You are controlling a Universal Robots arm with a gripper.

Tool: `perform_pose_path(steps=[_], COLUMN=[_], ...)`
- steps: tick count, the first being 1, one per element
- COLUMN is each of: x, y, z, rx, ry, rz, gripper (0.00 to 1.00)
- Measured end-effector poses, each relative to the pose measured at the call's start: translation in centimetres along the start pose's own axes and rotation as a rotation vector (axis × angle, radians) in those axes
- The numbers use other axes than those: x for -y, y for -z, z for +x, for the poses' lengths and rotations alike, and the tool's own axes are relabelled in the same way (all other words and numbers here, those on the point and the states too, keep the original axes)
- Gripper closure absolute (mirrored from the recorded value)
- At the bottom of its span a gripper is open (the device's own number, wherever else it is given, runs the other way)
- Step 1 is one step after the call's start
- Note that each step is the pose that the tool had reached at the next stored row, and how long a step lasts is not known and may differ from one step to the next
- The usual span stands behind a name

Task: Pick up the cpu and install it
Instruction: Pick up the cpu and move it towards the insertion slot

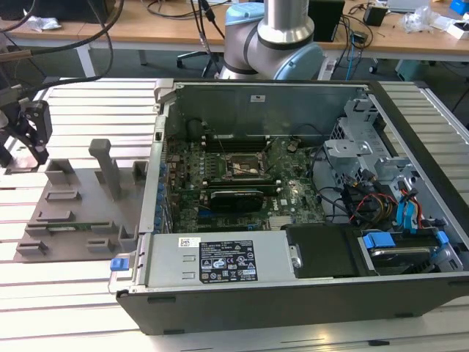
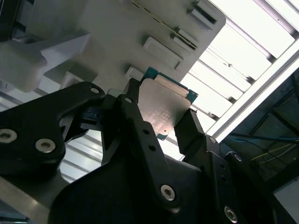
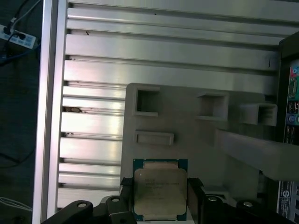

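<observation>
Bright and dark
Table slats (image 2: 252,46) glare white, the cpu (image 2: 161,105) shines a little, the computer case (image 1: 278,110) is dark inside.

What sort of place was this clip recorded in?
Most likely a robotics lab or assembly test bench: a slotted aluminium table carries an open computer case and a grey fixture plate, with cable-strewn desks behind the robot arm. The gripper holds the cpu by the plate.

Exterior view: we look down from high and some way off, over the open case (image 1: 293,301) and the plate (image 1: 80,187) beside it on the surface (image 1: 95,110). Both wrist views: we sit close behind the fingers (image 3: 195,187) (image 2: 135,116), sharing the cpu (image 3: 160,192) (image 2: 163,105) and that plate.
</observation>
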State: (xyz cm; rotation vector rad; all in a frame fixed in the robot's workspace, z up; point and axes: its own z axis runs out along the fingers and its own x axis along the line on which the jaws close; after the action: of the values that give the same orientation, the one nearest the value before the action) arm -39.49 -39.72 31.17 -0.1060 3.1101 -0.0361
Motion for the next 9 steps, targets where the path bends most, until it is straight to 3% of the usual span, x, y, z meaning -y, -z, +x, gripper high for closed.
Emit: perform_pose_path(steps=[9], x=[0.03], y=[1.49], z=[-0.04], rx=[0.0000], ry=[0.000], rz=[0.0000], gripper=[0.45])
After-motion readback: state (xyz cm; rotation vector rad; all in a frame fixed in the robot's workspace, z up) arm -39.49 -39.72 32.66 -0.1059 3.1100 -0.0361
